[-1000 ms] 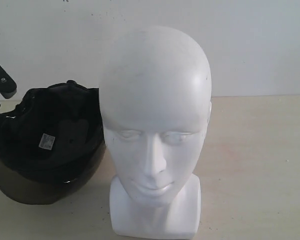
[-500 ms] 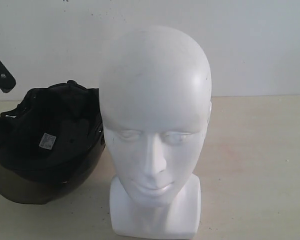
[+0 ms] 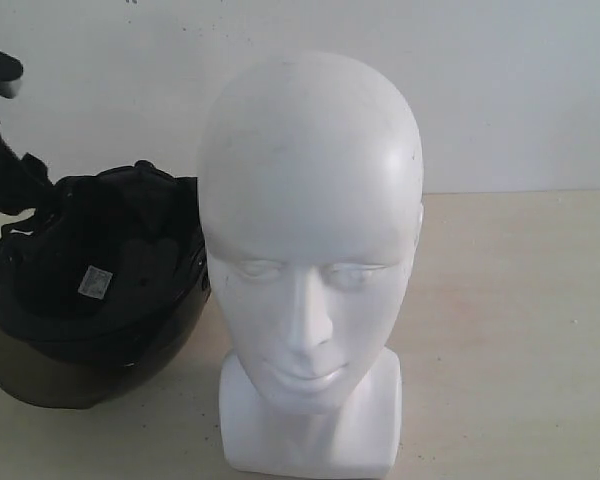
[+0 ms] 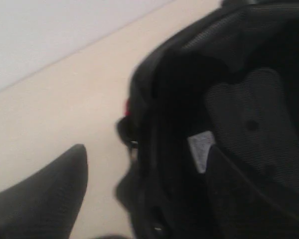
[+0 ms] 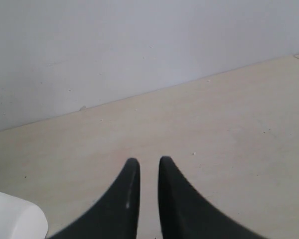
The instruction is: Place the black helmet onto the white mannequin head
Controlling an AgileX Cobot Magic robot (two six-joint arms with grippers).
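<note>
One helmet [image 3: 100,270] was counted, just beside the left claw [image 4: 145,159]. On it, one tinted visor [image 3: 70,375] and one white label [image 3: 93,283] were counted. One white dummy head [image 3: 310,250] was counted, on the far side of the helmet from the left claw. Two claws were counted in all. Two fingers [image 5: 119,204] were counted on the right claw [image 5: 146,162]. On the left claw two fingers could be made out. One table [image 3: 520,330] and one wall [image 3: 520,90] were counted ahead of the right claw.

Bright, even light; black helmet [image 4: 229,124] blurred in left wrist view.
</note>
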